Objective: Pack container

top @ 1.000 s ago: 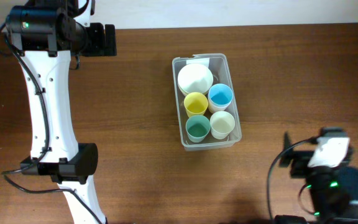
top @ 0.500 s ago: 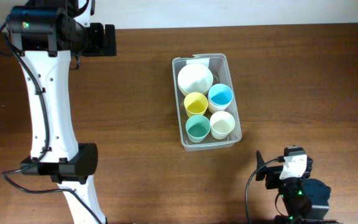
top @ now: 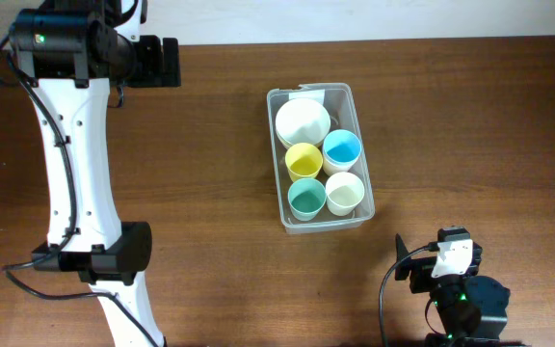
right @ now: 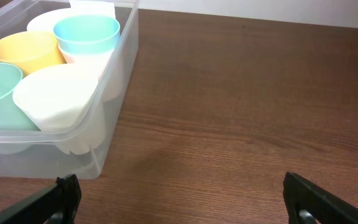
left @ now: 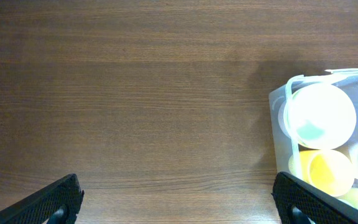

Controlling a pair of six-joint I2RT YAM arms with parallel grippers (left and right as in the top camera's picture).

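Note:
The clear plastic container point(top: 276, 145) stands in the middle of the table, its white label at the far short end. It holds a white bowl point(top: 303, 122) and yellow point(top: 303, 160), blue point(top: 341, 148), green point(top: 306, 198) and cream point(top: 345, 192) cups. My left gripper point(top: 167, 61) is open and empty at the far left. In its wrist view point(left: 178, 205) the container's corner point(left: 278, 124) lies to the right. My right gripper point(top: 408, 265) is open and empty near the front edge. Its wrist view point(right: 182, 199) shows the container's wall point(right: 114, 74) ahead on the left.
The left arm's white links point(top: 75, 173) stretch along the table's left side, with its base point(top: 104, 255) at the front left. The right arm's base point(top: 465, 304) sits at the front right. Bare brown wood point(top: 470, 125) surrounds the container.
The right arm has drawn back toward the front edge and shifted left, then stayed nearly still. The left arm and the container have not moved.

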